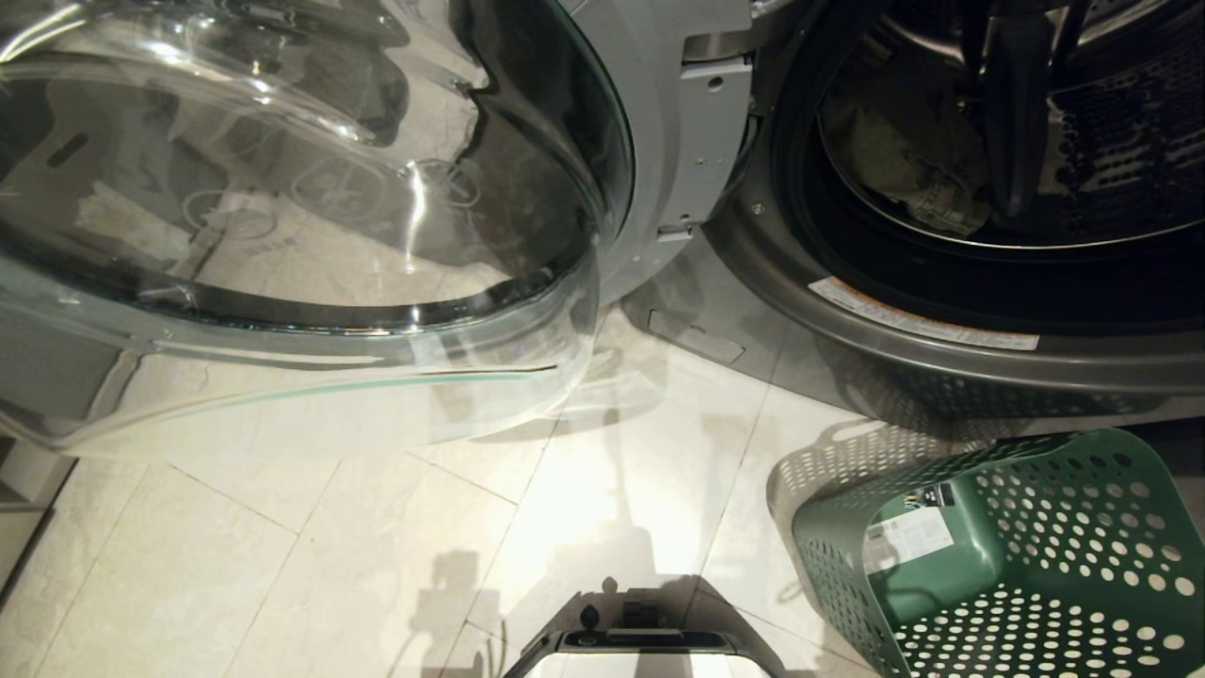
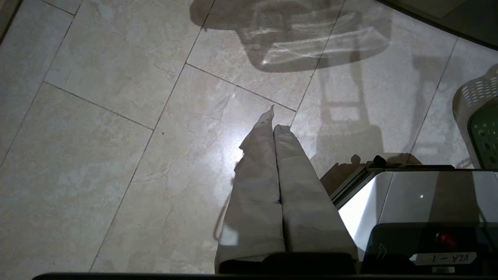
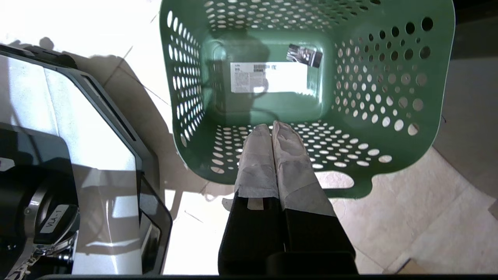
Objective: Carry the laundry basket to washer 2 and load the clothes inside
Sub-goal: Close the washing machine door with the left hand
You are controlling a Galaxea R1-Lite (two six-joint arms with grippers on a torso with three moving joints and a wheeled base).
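Observation:
The green perforated laundry basket (image 1: 1026, 556) stands on the floor at the lower right, below the washer (image 1: 941, 330), and holds nothing but a white label (image 3: 268, 77). The washer's drum is open and crumpled clothes (image 1: 918, 179) lie inside it. Its glass door (image 1: 282, 188) is swung wide to the left. Over the basket's near rim hangs my right gripper (image 3: 272, 125), shut and empty, its wrapped fingers pressed together. My left gripper (image 2: 274, 118) is shut too, holding nothing, pointing down at bare tiles. Neither arm shows in the head view.
My base's front edge (image 1: 640, 640) sits at the bottom centre of the head view, with pale floor tiles (image 1: 329, 546) ahead. The open door overhangs the floor on the left. A grey cabinet edge (image 1: 24, 490) lies at the far left.

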